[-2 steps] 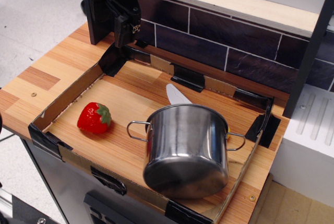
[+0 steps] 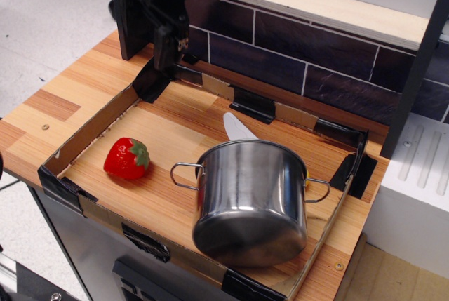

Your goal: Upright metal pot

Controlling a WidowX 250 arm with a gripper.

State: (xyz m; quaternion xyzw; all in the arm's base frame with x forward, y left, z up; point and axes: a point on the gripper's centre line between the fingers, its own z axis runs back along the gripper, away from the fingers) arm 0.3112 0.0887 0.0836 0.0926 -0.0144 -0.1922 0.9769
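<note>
The metal pot (image 2: 251, 199) is shiny steel with two wire loop handles. It is not upright: its closed base faces the camera and the front edge, and its opening is turned away, out of sight. It rests at the front right of the cardboard-walled tray (image 2: 91, 129). My gripper (image 2: 168, 47) is a dark shape hanging at the tray's back left corner, far from the pot and well above the wood. It looks empty, and its jaws are too dark and blurred to read.
A red strawberry (image 2: 127, 158) lies at the tray's left. A white flat blade (image 2: 236, 128) sticks out behind the pot. A dark tiled wall (image 2: 295, 55) runs along the back. A white ribbed unit (image 2: 421, 175) stands at the right.
The gripper at the back left has shifted slightly and looks blurred now. The pot and strawberry have not moved.
</note>
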